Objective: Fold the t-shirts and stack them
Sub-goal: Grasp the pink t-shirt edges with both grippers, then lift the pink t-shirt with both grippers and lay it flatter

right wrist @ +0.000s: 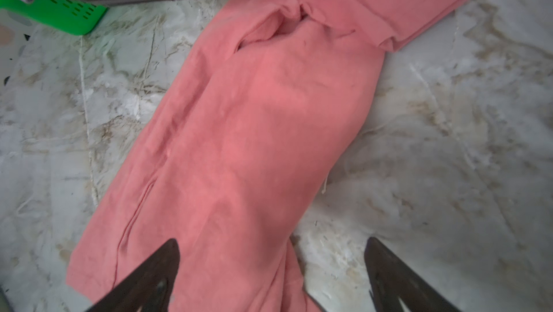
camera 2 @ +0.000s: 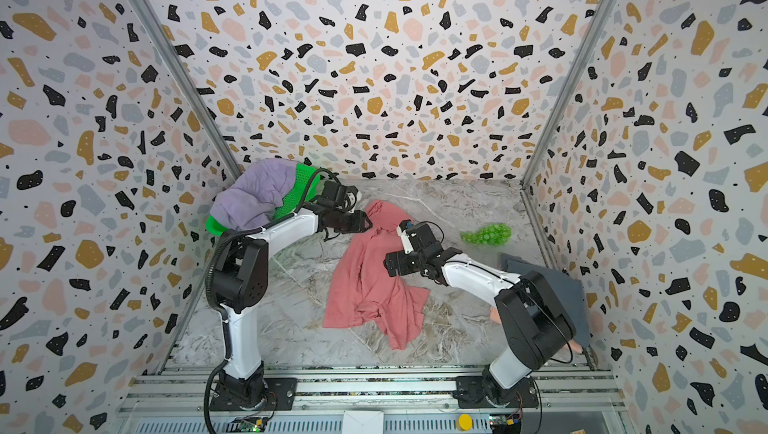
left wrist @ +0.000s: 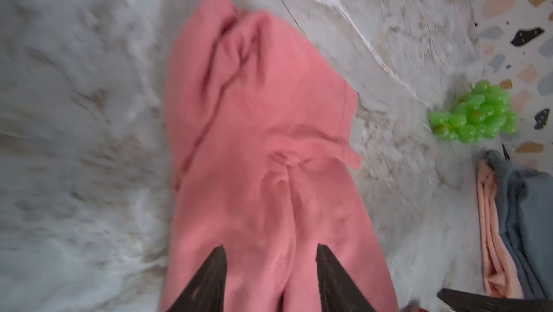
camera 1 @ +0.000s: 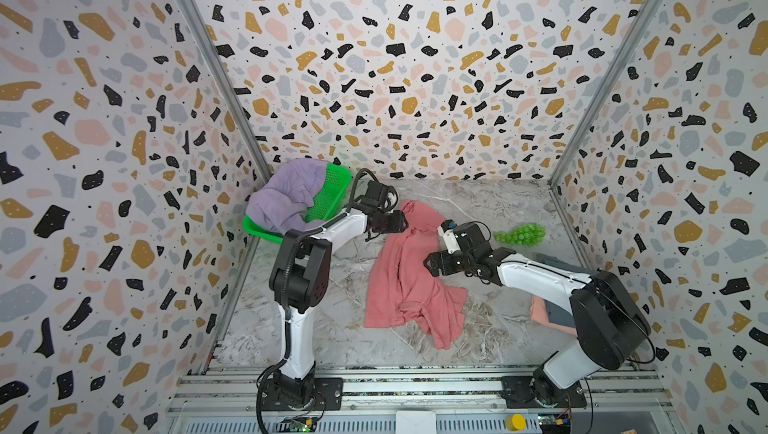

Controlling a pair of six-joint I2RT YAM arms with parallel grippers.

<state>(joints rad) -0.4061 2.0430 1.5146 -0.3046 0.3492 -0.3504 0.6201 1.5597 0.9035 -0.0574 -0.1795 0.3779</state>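
A coral-red t-shirt (camera 1: 409,278) (camera 2: 370,286) lies crumpled lengthwise on the marble table. My left gripper (camera 1: 404,222) (left wrist: 270,249) hovers over its far end, jaws partly apart with the red cloth (left wrist: 260,116) under them and nothing pinched. My right gripper (camera 1: 429,265) (right wrist: 272,241) stands wide open over the shirt's right edge (right wrist: 239,134), one finger above cloth and the other above bare marble. A lilac t-shirt (camera 1: 286,199) is heaped in the green basket (camera 1: 334,190). A slate-grey t-shirt (camera 2: 575,299) and a pale peach one (left wrist: 490,235) lie together at the right wall, partly hidden by the right arm.
A cluster of small green balls (camera 1: 519,234) (left wrist: 475,116) sits by the right wall, behind the grey shirt. The basket leans in the far left corner. Patterned walls close the table (camera 1: 332,328) on three sides. An aluminium rail runs along the front edge.
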